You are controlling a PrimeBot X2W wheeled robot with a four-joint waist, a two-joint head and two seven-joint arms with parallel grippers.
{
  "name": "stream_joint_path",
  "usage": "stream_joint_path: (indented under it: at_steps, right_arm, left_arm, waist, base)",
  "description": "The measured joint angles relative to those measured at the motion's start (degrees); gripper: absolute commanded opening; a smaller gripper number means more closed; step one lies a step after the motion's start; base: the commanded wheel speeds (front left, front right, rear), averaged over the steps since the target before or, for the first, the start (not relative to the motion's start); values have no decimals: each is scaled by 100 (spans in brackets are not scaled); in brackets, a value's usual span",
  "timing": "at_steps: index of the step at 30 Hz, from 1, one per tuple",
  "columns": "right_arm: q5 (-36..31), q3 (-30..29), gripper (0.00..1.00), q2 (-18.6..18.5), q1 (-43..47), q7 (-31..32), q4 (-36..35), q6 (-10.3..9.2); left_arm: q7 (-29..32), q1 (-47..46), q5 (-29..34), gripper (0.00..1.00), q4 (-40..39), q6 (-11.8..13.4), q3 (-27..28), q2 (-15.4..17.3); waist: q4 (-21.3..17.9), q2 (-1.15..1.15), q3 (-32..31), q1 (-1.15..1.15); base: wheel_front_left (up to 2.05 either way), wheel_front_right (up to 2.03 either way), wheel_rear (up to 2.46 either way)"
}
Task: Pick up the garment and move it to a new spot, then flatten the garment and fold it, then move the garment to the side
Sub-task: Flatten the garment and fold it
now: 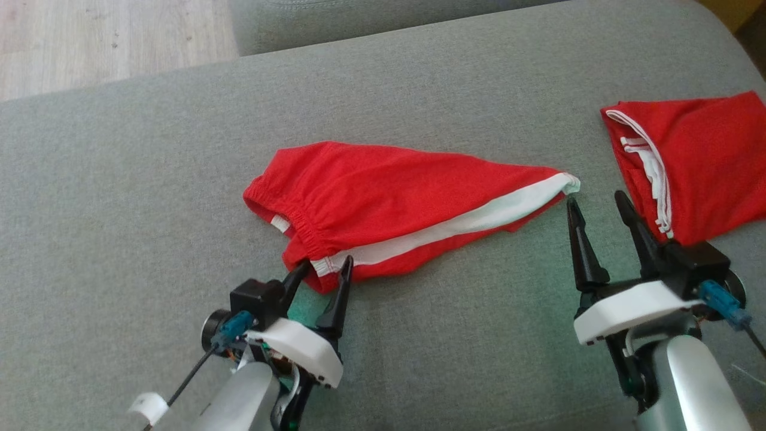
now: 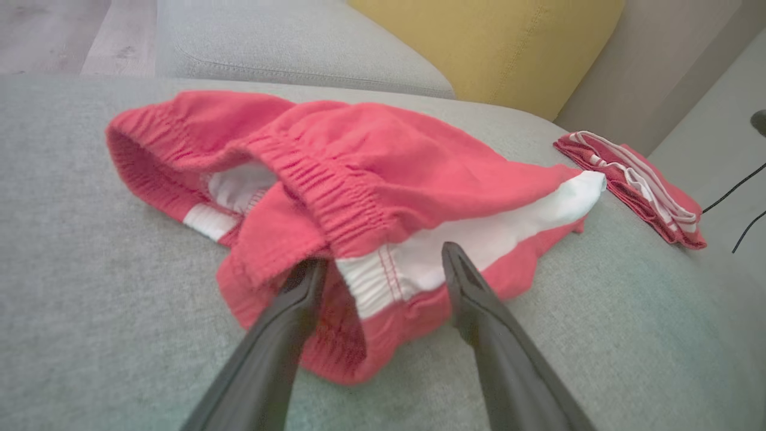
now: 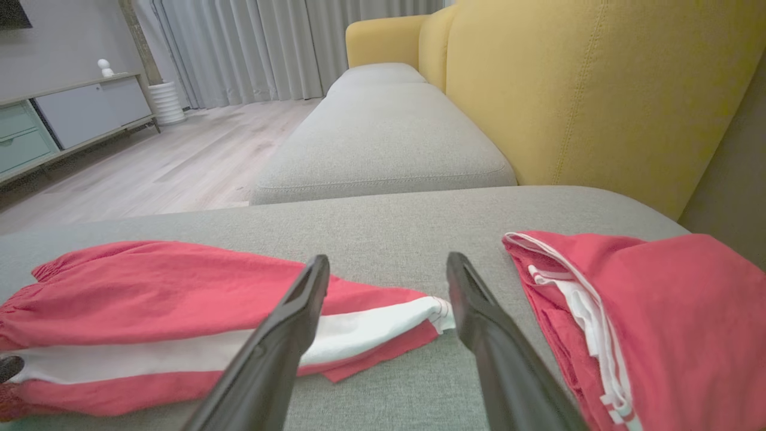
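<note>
My left gripper (image 1: 323, 269) is gaping around the waistband corner of the red shorts (image 1: 389, 191), which are lying on the grey cushion (image 1: 149, 179); my right gripper (image 1: 595, 200) is hovering released beside their hem.

A grey sofa cushion (image 1: 419, 78) lies before a yellow backrest (image 3: 598, 90), beside wooden floor (image 1: 90, 42).

Garment (image 1: 395, 197): was soft matt red cloth with a smooth white band and a puckered waistband.
Second garment (image 1: 706, 161), 3 o'clock: looked the same matt cloth.
Seat cushion (image 1: 119, 179): was coarse grey woven fabric.
Floor (image 1: 90, 36), 11 o'clock: was pale smooth wood.
Left gripper (image 1: 326, 264), right gripper (image 1: 597, 200): fingers looked dark matt plastic.
</note>
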Motion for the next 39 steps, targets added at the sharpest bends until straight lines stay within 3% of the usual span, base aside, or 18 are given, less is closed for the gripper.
stream_joint_path:
  at_steps: [1, 3, 9, 15, 23, 29, 35, 36, 37, 38, 39]
  right_arm:
    - [0, 2, 100, 0, -11, 0, 1, 0]
    - [0, 5, 100, 0, -12, 0, 11, 0]
    - [35, 9, 100, -33, -48, 45, 83, 0]
    - [0, -198, 100, -63, -324, 580, 355, 0]
    - [-168, -725, 100, 3, -677, 1112, 1138, 0]
    - [87, -514, 100, 81, -733, 1579, 1530, 0]
    - [-69, -514, 100, 90, -797, 1597, 1785, 0]
    - [-69, -501, 92, 90, -849, 1634, 1845, 0]
    - [-76, -475, 92, 87, -900, 1661, 1884, 0]
    - [-64, -434, 28, 80, -950, 1673, 1923, 0]
    - [-32, -413, 0, 81, -979, 1694, 1941, 0]
  left_arm:
    - [1, -31, -5, 97, 26, -1, -7, 0]
    - [8, -59, -67, 0, 78, -1, -69, 0]
    - [-4, -98, -207, 0, 197, -2, -166, 0]
    - [-225, -96, -208, 0, 171, 51, -113, 58]
    - [-268, -93, -247, 0, -3, 166, -1, 233]
    - [-266, -95, -247, 0, -93, 165, -110, 210]
    - [-266, -98, -247, 0, -127, 165, -142, 210]
    - [-266, -98, -247, 0, -130, 165, -146, 210]
    - [-267, -98, -247, 0, -131, 165, -149, 211]
    - [-267, -98, -247, 0, -131, 164, -155, 212]
    - [-267, -98, -247, 0, -133, 164, -159, 212]
  waist:
    - [3, 0, -1, 0]
    - [12, 0, 1, -1]
    - [52, 0, -8, -1]
    - [117, 0, 13, -1]
    - [336, 0, 193, 0]
    - [484, 0, 332, 0]
    - [501, 0, 406, -1]
    - [502, 0, 408, 0]
    - [504, 0, 407, -1]
    - [506, 0, 404, -1]
    - [507, 0, 395, 0]
  base:
    - [0, 0, 0]
    - [0, 0, 0]
    - [0, 0, 0]
    - [0, 0, 0]
    - [0, 0, 0]
    - [0, 0, 0]
    - [0, 0, 0]
    - [0, 0, 0]
    - [0, 0, 0]
    - [0, 0, 0]
    - [0, 0, 0]
